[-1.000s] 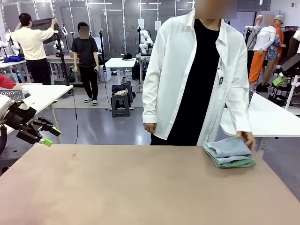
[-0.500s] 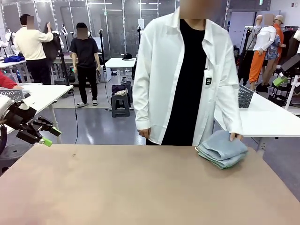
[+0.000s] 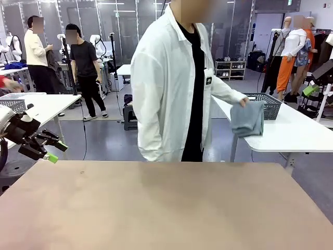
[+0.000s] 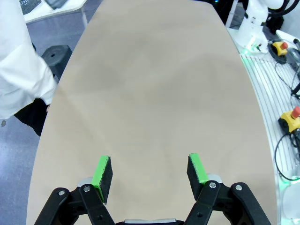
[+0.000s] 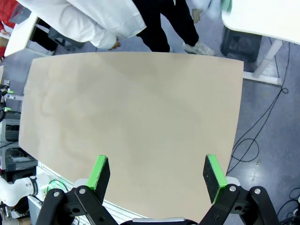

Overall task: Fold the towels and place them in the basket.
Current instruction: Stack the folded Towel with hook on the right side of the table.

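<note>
**Towels held by person at the side table; both grippers released**

The person (image 3: 171,83) stands at the far edge of the table (image 3: 156,208), turned toward the white side table (image 3: 291,136) on the right. One hand (image 3: 242,102) holds the towels (image 3: 248,119) hanging in the air, just in front of the basket (image 3: 267,105) that rests on that side table. The blue-grey cloth is plain to see; whether the green one hangs behind it cannot be told from this angle.

The left gripper (image 3: 48,148) hangs at the left side of the table, jaws spread, nothing between the pads (image 4: 101,172). The right gripper (image 5: 156,176) looks down on the bare tabletop, jaws fully spread and holding nothing.
</note>
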`<state>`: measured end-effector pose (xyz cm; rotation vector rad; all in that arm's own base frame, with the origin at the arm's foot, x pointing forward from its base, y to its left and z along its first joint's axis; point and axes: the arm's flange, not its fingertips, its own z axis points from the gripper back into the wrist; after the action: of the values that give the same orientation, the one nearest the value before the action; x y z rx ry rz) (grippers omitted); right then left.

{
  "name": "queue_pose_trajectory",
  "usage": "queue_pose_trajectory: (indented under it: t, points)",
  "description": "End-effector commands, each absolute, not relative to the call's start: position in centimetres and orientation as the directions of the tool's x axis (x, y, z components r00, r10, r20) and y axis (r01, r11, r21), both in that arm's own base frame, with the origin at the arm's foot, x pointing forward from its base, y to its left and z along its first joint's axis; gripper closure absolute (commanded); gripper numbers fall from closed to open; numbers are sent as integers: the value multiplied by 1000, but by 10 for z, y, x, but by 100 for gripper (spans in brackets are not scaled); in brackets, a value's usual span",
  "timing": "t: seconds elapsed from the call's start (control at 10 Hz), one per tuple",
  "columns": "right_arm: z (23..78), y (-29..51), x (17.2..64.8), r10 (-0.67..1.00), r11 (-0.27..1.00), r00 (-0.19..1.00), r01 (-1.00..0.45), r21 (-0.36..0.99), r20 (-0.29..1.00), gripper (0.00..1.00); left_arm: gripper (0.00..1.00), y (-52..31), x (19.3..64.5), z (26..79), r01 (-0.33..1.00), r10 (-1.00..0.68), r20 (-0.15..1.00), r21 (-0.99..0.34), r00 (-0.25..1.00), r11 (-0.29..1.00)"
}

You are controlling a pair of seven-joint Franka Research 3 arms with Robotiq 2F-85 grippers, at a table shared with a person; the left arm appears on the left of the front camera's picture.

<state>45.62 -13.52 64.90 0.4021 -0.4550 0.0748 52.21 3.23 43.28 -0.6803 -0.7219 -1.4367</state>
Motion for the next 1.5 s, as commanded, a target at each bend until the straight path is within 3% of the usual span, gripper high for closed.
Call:
queue_pose_trajectory:
  t: [0.0, 1.4]
  points:
    - [651, -134, 458, -20, 922, 904, -148, 359, 426, 0, 19, 31, 520, 435, 999, -622, 783, 20, 3, 29]
    - [651, -134, 458, -20, 922, 904, -148, 359, 426, 0, 19, 31, 520, 435, 999, -622, 783, 20, 3, 29]
